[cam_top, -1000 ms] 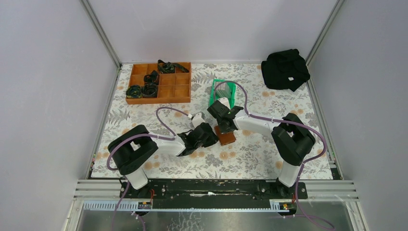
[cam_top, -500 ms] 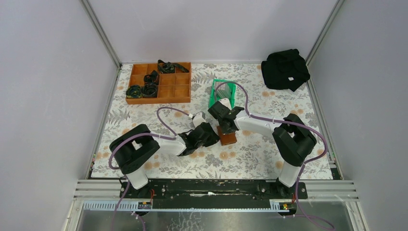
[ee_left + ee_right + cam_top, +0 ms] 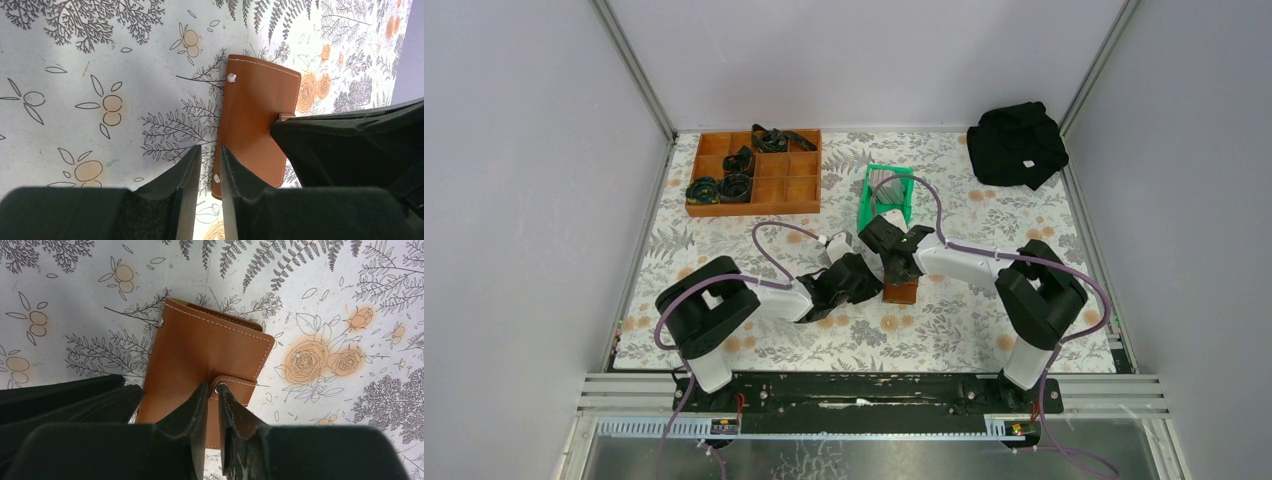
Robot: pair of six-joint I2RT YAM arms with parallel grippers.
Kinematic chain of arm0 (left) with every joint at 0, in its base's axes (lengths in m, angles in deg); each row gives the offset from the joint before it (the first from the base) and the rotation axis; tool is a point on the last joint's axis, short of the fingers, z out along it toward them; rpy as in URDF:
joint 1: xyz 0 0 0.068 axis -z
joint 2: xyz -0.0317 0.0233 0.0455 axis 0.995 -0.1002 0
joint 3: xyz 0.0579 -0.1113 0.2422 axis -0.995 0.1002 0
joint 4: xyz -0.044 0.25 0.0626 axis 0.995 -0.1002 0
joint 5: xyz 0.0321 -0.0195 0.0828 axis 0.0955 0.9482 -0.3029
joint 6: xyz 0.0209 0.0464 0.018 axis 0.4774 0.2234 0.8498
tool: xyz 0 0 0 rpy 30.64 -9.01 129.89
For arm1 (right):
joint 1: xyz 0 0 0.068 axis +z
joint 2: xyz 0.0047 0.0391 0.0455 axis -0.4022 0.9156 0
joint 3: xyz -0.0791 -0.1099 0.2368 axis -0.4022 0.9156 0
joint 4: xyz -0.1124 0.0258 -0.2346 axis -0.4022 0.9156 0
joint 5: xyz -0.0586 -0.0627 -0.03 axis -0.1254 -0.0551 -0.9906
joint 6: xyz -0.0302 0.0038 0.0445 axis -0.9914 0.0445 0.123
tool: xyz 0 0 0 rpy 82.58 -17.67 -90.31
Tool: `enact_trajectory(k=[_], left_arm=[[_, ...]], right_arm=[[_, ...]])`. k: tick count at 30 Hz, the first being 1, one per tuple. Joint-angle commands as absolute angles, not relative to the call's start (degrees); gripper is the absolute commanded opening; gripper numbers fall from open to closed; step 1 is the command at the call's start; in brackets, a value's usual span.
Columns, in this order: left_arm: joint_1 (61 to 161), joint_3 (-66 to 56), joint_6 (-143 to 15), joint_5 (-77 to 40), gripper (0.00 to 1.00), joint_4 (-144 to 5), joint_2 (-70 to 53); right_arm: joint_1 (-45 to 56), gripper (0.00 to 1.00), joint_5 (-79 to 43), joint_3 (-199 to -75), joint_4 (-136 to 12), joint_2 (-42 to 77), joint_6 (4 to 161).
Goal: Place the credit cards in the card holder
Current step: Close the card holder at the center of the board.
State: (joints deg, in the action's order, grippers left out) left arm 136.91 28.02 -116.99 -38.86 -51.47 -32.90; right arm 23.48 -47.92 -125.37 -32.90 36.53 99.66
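Holder point(image 3: 200, 355) looks light, floppy leather; best pinched at snap tab point(image 3: 241, 390) or flap edge. Right gripper point(image 3: 213, 392) barely apart over tab, grip unclear. Left gripper point(image 3: 210, 150) slightly apart, empty, at holder's edge.

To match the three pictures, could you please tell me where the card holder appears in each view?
Top external: the card holder sits just below-right of centre.
Left wrist: card holder, right of centre.
Right wrist: card holder, centre.
Shared landmark: the floral table cover.

Smooth leather card holder point(image 3: 200, 355) (white-stitched)
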Motion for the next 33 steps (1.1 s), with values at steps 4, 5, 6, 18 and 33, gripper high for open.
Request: enact_trajectory(k=[4,5,6,18,33], left_arm=[[136.81,29.93,-115.66,-37.76,0.28,-60.87,-36.92],[136.81,29.88,-115.65,-37.65,0.28,-60.87,-36.95],[136.81,29.79,-115.58,-37.64,0.28,-60.86,-36.96],[136.89,29.43,-115.32,-37.15,0.27,-60.77,-37.24],[137.65,29.04,-115.03,-36.69,0.26,-60.35,-37.78]], right_arm=[[24.59,0.16,-47.81,-124.36,-31.54,33.03,100.28],[24.59,0.16,-47.96,-124.28,-31.52,32.84,100.28],[24.61,0.15,-48.03,-124.23,-31.47,32.67,100.24],[24.62,0.05,-48.41,-123.65,-30.95,31.75,100.43],[24.6,0.01,-48.05,-122.99,-31.24,30.94,100.72]])
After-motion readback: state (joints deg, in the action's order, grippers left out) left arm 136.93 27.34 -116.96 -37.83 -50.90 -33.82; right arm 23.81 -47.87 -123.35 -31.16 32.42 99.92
